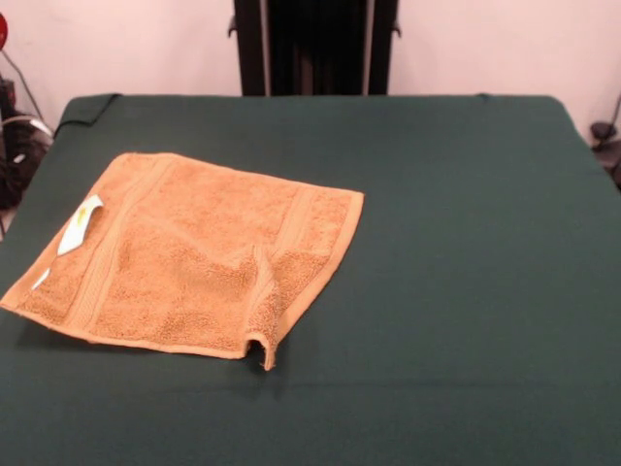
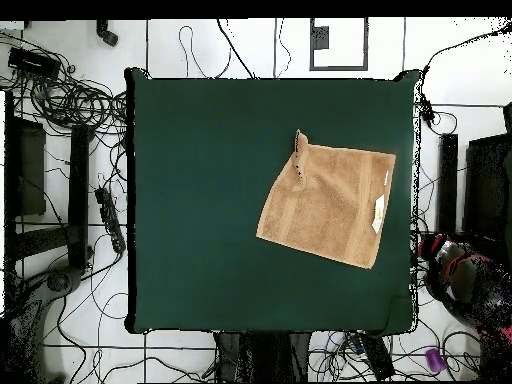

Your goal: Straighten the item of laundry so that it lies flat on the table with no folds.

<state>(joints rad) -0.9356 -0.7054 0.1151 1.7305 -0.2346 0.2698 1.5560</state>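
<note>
The item of laundry [image 1: 194,257], an orange-tan towel with woven bands and a white label near one edge, lies spread on the left part of the dark green table [image 1: 456,243]. Its near corner stands up in a pinched ridge above the cloth. From above, the item of laundry [image 2: 330,203] sits toward the right side of the table [image 2: 200,200], with the raised corner pointing to the top of the picture. The gripper shows only in the overhead view.
Cables and equipment cover the floor around the table in the overhead view. A dark pedestal column [image 1: 313,47] stands behind the table's far edge. The towel's label side lies close to the table's side edge.
</note>
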